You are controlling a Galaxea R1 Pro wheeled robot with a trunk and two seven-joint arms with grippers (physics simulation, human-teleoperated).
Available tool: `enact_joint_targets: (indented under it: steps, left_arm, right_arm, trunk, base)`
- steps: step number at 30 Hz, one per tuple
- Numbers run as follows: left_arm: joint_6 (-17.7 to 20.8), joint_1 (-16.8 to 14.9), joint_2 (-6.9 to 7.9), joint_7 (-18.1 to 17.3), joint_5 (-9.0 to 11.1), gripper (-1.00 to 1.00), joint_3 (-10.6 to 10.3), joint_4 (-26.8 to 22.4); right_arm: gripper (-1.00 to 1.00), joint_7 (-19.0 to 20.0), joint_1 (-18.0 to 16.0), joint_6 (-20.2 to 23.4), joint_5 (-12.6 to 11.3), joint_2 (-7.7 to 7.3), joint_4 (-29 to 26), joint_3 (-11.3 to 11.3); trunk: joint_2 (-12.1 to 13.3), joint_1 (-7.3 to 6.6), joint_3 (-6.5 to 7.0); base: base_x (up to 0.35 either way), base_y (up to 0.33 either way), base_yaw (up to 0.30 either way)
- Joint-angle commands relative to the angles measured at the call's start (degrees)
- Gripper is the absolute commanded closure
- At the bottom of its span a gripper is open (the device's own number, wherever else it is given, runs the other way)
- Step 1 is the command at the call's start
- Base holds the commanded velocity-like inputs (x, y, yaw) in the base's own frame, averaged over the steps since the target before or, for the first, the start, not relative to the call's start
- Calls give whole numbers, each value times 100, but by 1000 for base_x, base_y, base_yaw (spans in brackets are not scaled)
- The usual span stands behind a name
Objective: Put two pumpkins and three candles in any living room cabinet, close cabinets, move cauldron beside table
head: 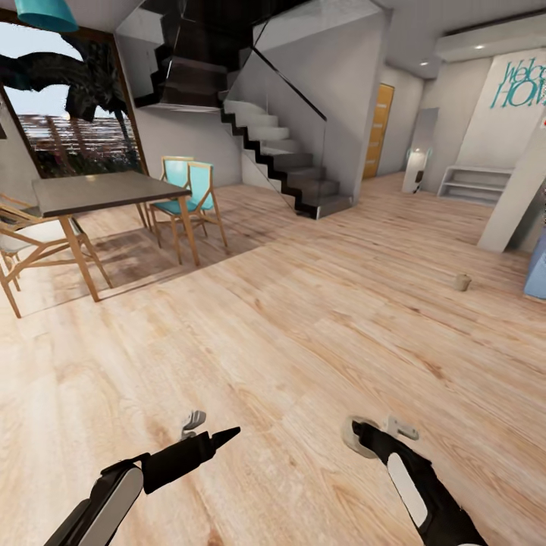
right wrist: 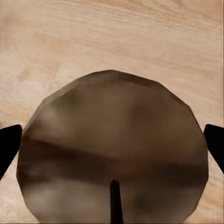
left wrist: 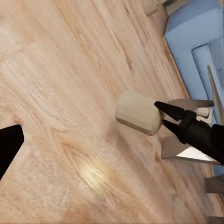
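At five o'clock low in the head view, the right pincer [head: 362, 434] is clamped on one candle [head: 351, 437], its pale body jutting out over the wooden floor [head: 303, 326]. The left wrist view shows that candle [left wrist: 137, 112] from the side. Only the two black fingertips pinch its end, and most of the cylinder hangs beyond them. In the right wrist view the candle [right wrist: 112, 130] sits between the two fingers, wick end toward the camera. At seven o'clock the left pincer [head: 211, 429] has its fingers apart, with nothing between them.

A second candle [head: 462, 282] stands alone on the floor at about three o'clock, well apart from both arms and near a blue piece of furniture [head: 538, 265]. A dining table [head: 98, 189] with chairs is at ten o'clock and a staircase [head: 288, 159] at twelve.

The main risk, as I judge it, is the shallow hold. With so little of the candle inside the fingertips, a quick turn of the base or a swing of the arm could twist it loose, and it would roll away across the bare floor. A second risk is the free candle at three o'clock. Driving or pivoting that way without watching could knock it over or push it under the blue furniture. Slow base moves and a steady wrist seem the safer course.
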Motion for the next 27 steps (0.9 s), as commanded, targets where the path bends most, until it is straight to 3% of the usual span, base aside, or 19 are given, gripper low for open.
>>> enact_joint_targets:
  steps: [1,6,16,21,27]
  left_arm:
    - [35,-3,3,10,45,-100,-6,2]
    - [-35,-3,6,6,43,-100,-6,14]
    - [-97,-7,-17,106,45,-100,-6,23]
    - [-41,-34,-11,986,52,-100,37,-22]
    - [-34,-429,5,2478,42,-100,54,-96]
  right_arm:
    - [100,-44,168,200,-66,2,-391,-3]
    - [100,-64,554,639,-82,9,-1274,-25]
    - [100,-41,639,746,-92,-10,-1474,-36]
    - [100,-43,640,758,-84,-54,-1481,-49]
    - [100,-56,640,798,-74,-80,-1488,-58]
  trunk:
    - [0,-3,17]
    - [6,-16,128]
    - [20,-42,350]
    - [27,-55,461]
    - [35,-70,593]
  base:
    - [0,0,0]
    - [0,0,0]
    - [0,0,0]
    - [0,0,0]
    - [0,0,0]
